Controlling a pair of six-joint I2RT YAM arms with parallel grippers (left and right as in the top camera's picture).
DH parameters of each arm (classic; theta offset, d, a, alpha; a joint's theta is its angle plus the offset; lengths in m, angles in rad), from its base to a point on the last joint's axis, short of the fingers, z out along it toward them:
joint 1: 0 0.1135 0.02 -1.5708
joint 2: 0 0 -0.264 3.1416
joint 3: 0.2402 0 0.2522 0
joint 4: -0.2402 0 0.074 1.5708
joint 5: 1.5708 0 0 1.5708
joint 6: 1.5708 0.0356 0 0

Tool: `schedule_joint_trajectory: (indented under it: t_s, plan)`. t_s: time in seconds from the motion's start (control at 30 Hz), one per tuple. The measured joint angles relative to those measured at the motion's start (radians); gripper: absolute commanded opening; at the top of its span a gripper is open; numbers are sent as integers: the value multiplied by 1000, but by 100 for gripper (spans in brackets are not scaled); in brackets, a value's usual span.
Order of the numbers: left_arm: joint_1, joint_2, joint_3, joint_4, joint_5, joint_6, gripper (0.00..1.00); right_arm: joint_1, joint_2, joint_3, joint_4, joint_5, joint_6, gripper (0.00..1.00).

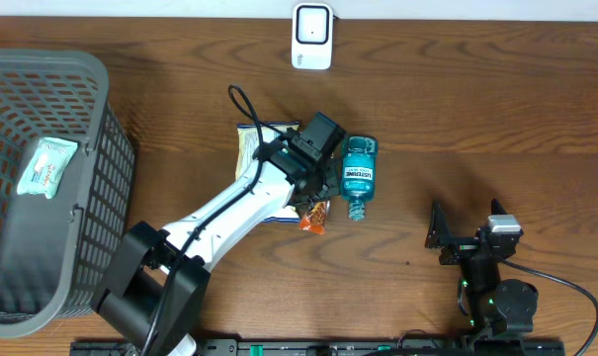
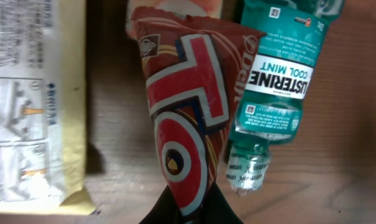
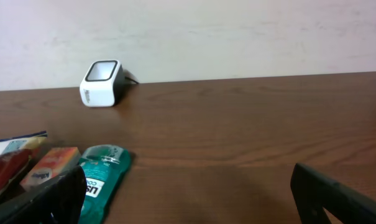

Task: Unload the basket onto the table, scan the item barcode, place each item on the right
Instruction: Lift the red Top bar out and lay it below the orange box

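My left gripper [image 2: 189,213] is shut on the lower end of a red snack packet [image 2: 188,112] with white and brown swirls. In the overhead view that packet [image 1: 318,216] pokes out just below the left gripper [image 1: 313,198] at the table's middle. No barcode shows on it. The white barcode scanner [image 1: 311,36] stands at the far edge, and the scanner [image 3: 100,82] also shows against the wall. My right gripper [image 1: 455,237] rests open at the near right; nothing lies between its fingers [image 3: 337,199].
A teal Listerine bottle [image 1: 358,170] lies just right of the held packet, close beside it [image 2: 275,81]. A white and yellow packet [image 2: 32,106] lies to the left. A grey mesh basket [image 1: 101,198] holding a pale pouch [image 1: 46,166] fills the left side.
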Motion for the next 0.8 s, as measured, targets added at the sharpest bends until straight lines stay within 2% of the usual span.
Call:
schedule_joint_trajectory:
  t_s: [0.63, 0.7, 0.77, 0.8]
  plan:
    - [-18, 7, -88, 79, 3, -59, 7, 0, 0, 0, 0, 0, 0, 99]
    - [-18, 7, -88, 79, 3, -59, 10, 0, 0, 0, 0, 0, 0, 99]
    - [-18, 7, -88, 79, 3, -56, 43, 0, 0, 0, 0, 0, 0, 99]
    - [-18, 7, -88, 80, 3, -62, 86, 0, 0, 0, 0, 0, 0, 99]
